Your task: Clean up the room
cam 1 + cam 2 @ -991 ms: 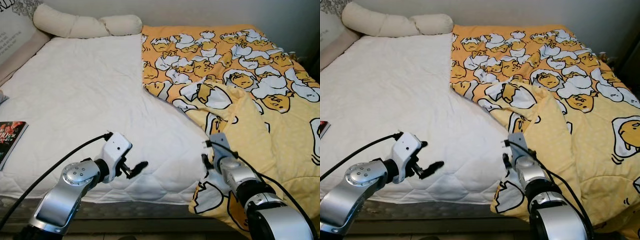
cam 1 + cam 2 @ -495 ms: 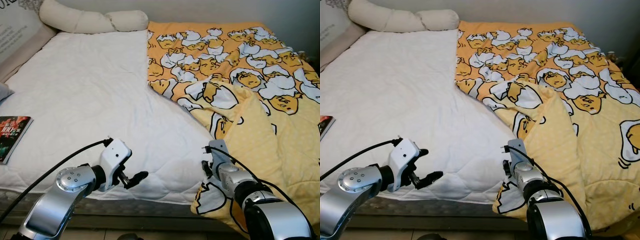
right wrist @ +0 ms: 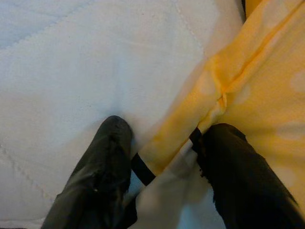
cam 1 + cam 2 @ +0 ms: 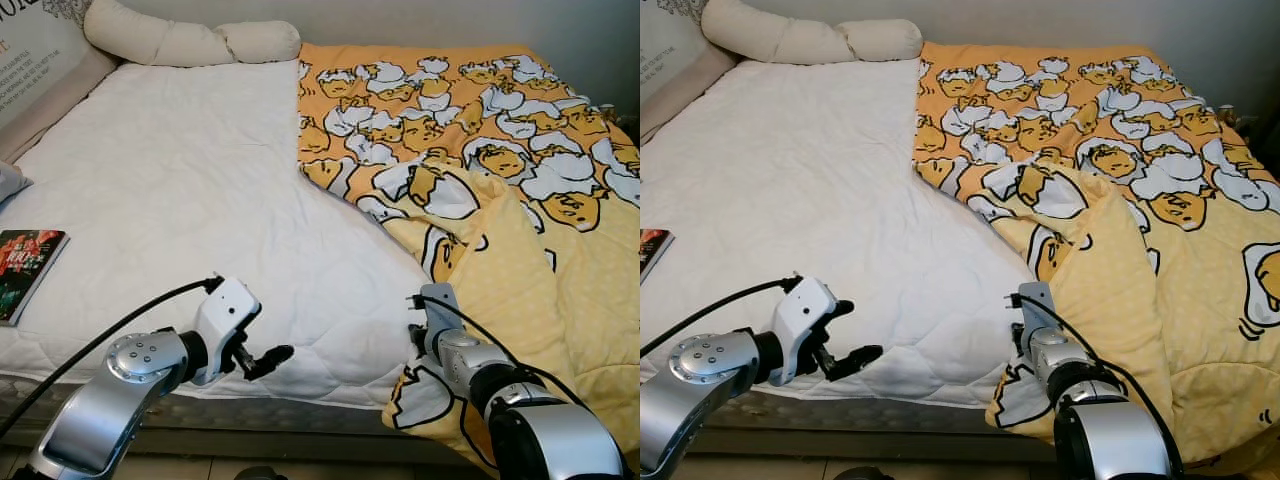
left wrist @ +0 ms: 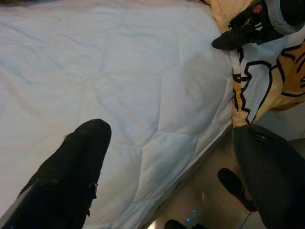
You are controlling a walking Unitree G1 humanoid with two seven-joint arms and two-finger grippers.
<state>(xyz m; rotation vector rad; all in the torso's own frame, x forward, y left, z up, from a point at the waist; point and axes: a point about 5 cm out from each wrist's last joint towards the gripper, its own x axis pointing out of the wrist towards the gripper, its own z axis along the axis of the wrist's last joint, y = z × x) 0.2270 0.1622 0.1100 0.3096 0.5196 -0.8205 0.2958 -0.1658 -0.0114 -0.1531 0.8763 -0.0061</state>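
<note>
A yellow blanket [image 4: 480, 130] printed with egg cartoons covers the right half of the bed, its near corner folded back and hanging over the front edge. My right gripper [image 4: 415, 345] is at that hanging hem near the bed's front edge. In the right wrist view the right gripper [image 3: 164, 143] is open around the yellow hem, one black finger on each side of the fold. My left gripper [image 4: 262, 362] hovers open over the white quilted mattress [image 4: 170, 180] near its front edge, holding nothing; the left gripper [image 5: 169, 133] has only quilt between its fingers.
A book [image 4: 22, 262] with a dark cover lies on the mattress at the left edge. Cream bolster pillows [image 4: 190, 42] sit along the head of the bed. A printed panel [image 4: 30, 50] stands at the far left. Bare floor [image 5: 205, 200] lies below the bed's front edge.
The camera has shifted, moving the whole scene. My left gripper sits a little nearer the mattress's front edge. The right gripper stays at the blanket hem.
</note>
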